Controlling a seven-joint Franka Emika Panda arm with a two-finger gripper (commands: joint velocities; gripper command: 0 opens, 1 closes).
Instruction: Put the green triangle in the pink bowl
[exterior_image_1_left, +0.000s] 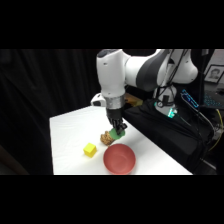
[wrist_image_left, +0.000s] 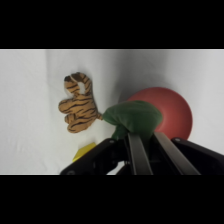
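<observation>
The green triangle (exterior_image_1_left: 117, 134) (wrist_image_left: 132, 117) is a small green piece held at the tips of my gripper (exterior_image_1_left: 118, 130) (wrist_image_left: 146, 132), which is shut on it. The gripper comes down from above, just behind the pink bowl (exterior_image_1_left: 119, 159) (wrist_image_left: 175, 109). In the side view the piece is well up off the table, beyond the bowl's far rim. In the wrist view the green piece overlaps the bowl's left edge. The piece does not touch the table.
A striped brown tiger toy (exterior_image_1_left: 106, 138) (wrist_image_left: 79, 103) lies right beside the green piece. A yellow cube (exterior_image_1_left: 90, 149) (wrist_image_left: 85, 150) sits left of the bowl. The white table (exterior_image_1_left: 70, 130) ends close behind the gripper, with black cloth beyond.
</observation>
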